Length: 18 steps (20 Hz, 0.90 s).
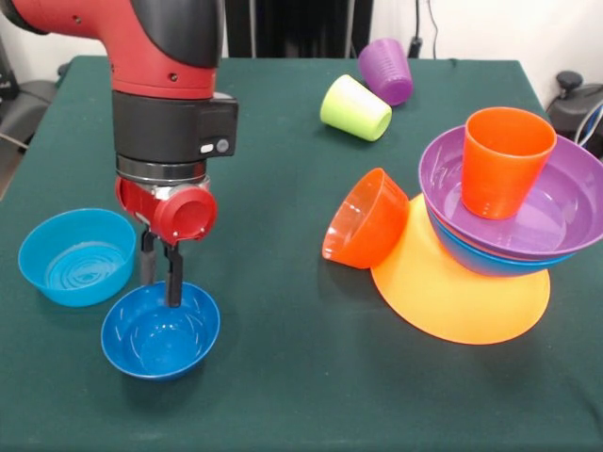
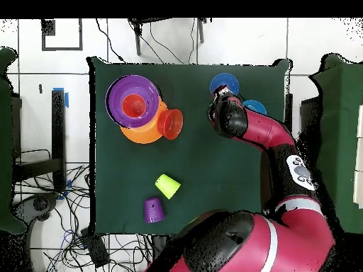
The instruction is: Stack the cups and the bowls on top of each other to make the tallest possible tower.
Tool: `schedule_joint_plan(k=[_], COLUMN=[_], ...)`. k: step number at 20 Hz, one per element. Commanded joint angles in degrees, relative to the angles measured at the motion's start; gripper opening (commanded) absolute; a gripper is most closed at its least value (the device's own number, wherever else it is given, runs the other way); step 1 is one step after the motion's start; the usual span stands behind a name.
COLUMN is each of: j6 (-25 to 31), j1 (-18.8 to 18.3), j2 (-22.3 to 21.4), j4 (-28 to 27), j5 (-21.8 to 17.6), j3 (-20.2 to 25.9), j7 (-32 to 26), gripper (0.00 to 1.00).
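My gripper (image 1: 160, 292) hangs at the left over the far rim of the small dark blue bowl (image 1: 160, 331) (image 2: 224, 82). It is open, with one finger inside the bowl and the other just outside. The tower stands at the right. An upside-down orange-yellow bowl (image 1: 462, 297) (image 2: 145, 132) carries a blue bowl (image 1: 485, 261), a tilted purple bowl (image 1: 565, 212) (image 2: 132, 92) and an upright orange cup (image 1: 504, 160) (image 2: 134, 106). A small orange bowl (image 1: 366, 218) (image 2: 170, 122) leans on its side against the base. A light blue bowl (image 1: 77, 256) (image 2: 256, 106) sits left of the gripper.
A lime green cup (image 1: 355, 107) (image 2: 168, 185) and a purple cup (image 1: 386, 71) (image 2: 154, 210) lie on their sides at the far side of the green table (image 1: 283, 377). The arm's wrist (image 2: 228, 117) covers the gripper from above.
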Motion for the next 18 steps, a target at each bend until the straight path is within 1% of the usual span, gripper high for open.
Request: schedule_joint_plan(k=[1, 4, 6, 8, 11, 16, 18], j6=[-0.7, 0.2, 0.2, 0.3, 2.4, 4.6, 4.6], j1=[0.0, 0.4, 0.2, 0.3, 0.2, 0.0, 0.2], j2=[1.8, 1.3, 1.5, 2.2, 3.3, 0.5, 0.2], j4=[-1.0, -0.3, -0.5, -1.3, -2.5, -0.4, -0.2], j5=[1.6, 1.7, 1.6, 1.6, 1.8, 2.0, 2.0], j3=[2.5, 1.5, 1.6, 1.5, 1.5, 1.5, 1.3], j7=[5.0, 4.7, 4.4, 4.1, 3.3, 3.0, 3.2], gripper=[1.00, 1.00, 1.00, 1.00, 1.00, 1.00, 1.00])
